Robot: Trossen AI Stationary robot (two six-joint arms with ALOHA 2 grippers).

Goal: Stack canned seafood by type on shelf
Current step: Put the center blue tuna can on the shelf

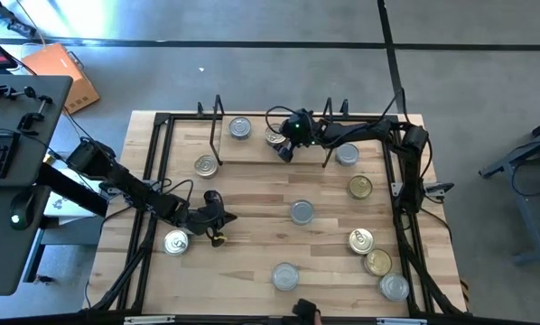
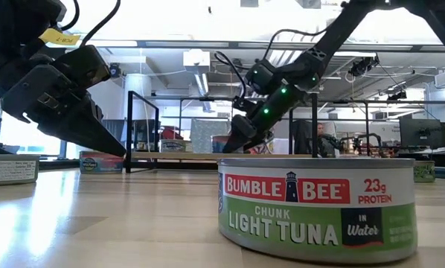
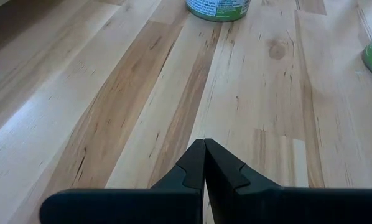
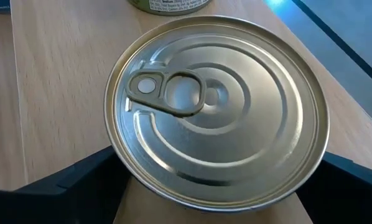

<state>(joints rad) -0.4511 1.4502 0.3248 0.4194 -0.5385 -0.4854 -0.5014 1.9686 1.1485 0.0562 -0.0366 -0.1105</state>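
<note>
Closest to the low camera stands a tuna tin [image 2: 317,209] with a red Bumble Bee band over green, lettered "Chunk Light Tuna in Water", squat and round on the bench [image 1: 252,194]. The bench is pale wood planks edged by black framing. At its far edge sits the shelf [image 1: 270,149], a low light-wood board between thin black uprights.

The right claw [image 1: 283,144] is on that shelf, its fingers spread wide to either side of a gold-toned tin [image 4: 216,111] with a ring pull and pressed concentric rings on its lid; the tin sits between the fingers on the board, and whether they touch its wall cannot be told. Just beside this claw, on the left part of the shelf, stands a silver-topped tin [image 1: 240,127].

The left claw [image 1: 218,219] hangs low over the bench's left-front area, its fingers pressed together and holding nothing. Near it on the outer side lies a tin with a pale gold top [image 1: 175,242]; toward the shelf from it lies another gold one [image 1: 205,165].

Counted from above: eleven tins in all. Five have silver-grey tops and six are gold-toned, counting the one under the right claw. Most of the rest lie scattered across the bench's right half and front edge, well apart from both claws.
</note>
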